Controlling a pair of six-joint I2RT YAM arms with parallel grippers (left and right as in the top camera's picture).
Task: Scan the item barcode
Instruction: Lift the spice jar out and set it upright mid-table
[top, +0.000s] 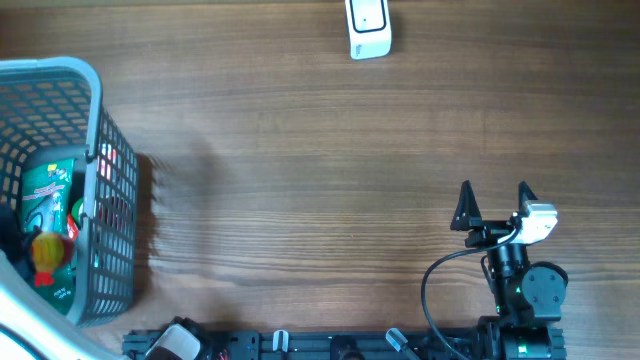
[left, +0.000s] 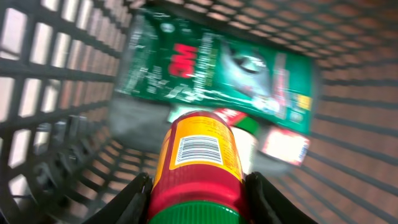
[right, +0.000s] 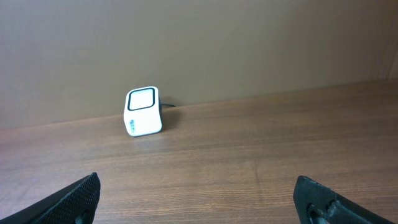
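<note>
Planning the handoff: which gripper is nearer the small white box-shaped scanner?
Right. The right gripper, open, faces the scanner across the wooden table; the left gripper, farther, grips a yellow-labelled bottle inside the grey plastic basket.

Right of the basket (top: 93, 150) we find open table (top: 300, 170), broken only by the scanner (top: 368, 28) at the far edge and the right gripper (top: 494, 192) at the near edge, while inside the basket mesh walls, a green packet (left: 211, 68) and a bottle (left: 199, 158) crowd the room.
</note>
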